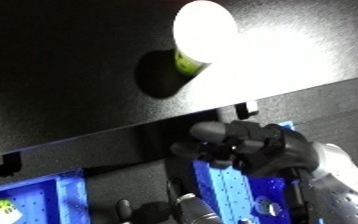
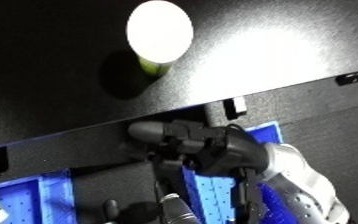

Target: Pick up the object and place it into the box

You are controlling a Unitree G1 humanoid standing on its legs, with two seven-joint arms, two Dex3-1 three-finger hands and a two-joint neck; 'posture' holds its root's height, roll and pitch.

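In the left eye view, a cup with a bright white top and a yellow-green side stands on the dark table, toward twelve o'clock, with its shadow falling to its nine o'clock side. The table's front edge runs on a slant from eight o'clock up to three o'clock. Below that edge, at about five o'clock, the right hand hangs over a blue bin with rows of small holes in its wall. The fingers are curled in on themselves and nothing shows between them. The hand is well apart from the cup. A second blue bin sits at seven o'clock, and a small yellow-green thing lies inside it. The left hand shows only as a dark and silver part at six o'clock; whether it is wide or narrow I cannot tell.

In the right eye view the cup sits at eleven o'clock, and the curled right hand is at six o'clock, just below the table edge, above the blue bin.
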